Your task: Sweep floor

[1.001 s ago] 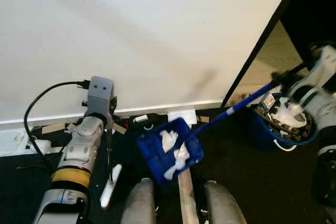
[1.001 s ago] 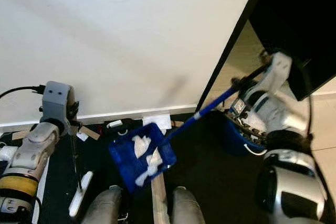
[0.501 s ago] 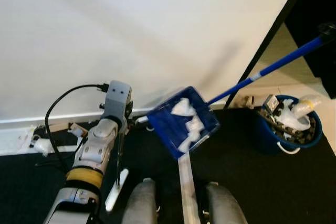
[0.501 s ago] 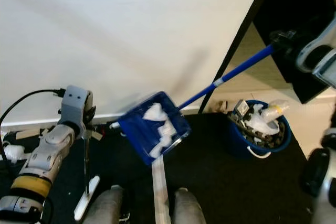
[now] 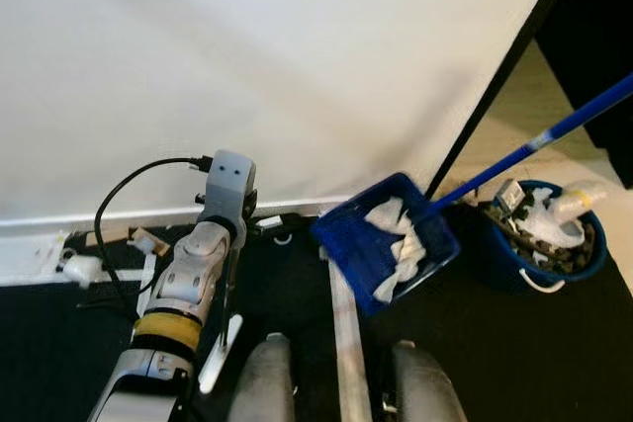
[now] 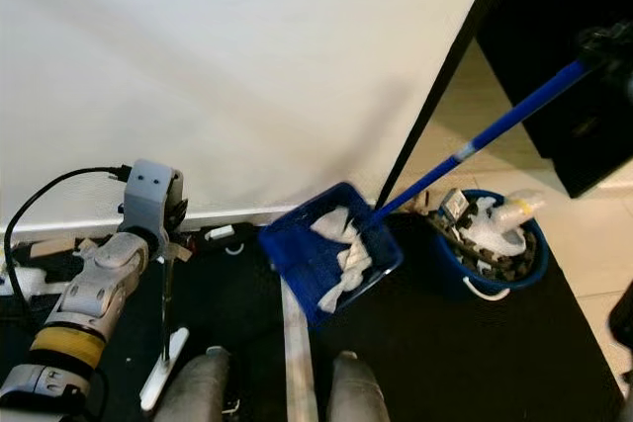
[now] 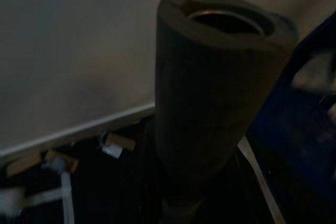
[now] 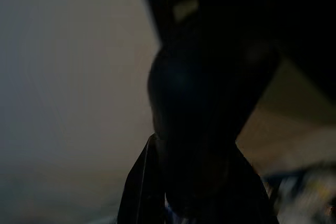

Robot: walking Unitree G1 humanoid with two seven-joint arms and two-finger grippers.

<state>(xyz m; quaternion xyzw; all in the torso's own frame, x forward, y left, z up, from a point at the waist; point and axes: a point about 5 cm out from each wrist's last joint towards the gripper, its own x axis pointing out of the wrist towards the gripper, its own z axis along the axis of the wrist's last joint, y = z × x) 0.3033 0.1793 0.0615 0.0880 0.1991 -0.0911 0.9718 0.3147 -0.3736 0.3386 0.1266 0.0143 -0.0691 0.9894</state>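
While the blue dustpan (paper-filled) hangs beside the bucket, both jaws stay closed on handles.

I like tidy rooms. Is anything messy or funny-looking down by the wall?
Yes. Scraps of cardboard and paper lie scattered along the baseboard on the dark floor. The blue dustpan, carrying white crumpled paper, hangs tilted beside the blue bin, which is heaped with rubbish.

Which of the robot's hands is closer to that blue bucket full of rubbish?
The right hand: it is up above the blue bucket, at the top of the dustpan's blue handle. The left hand is far across, near the wall, on the broom.
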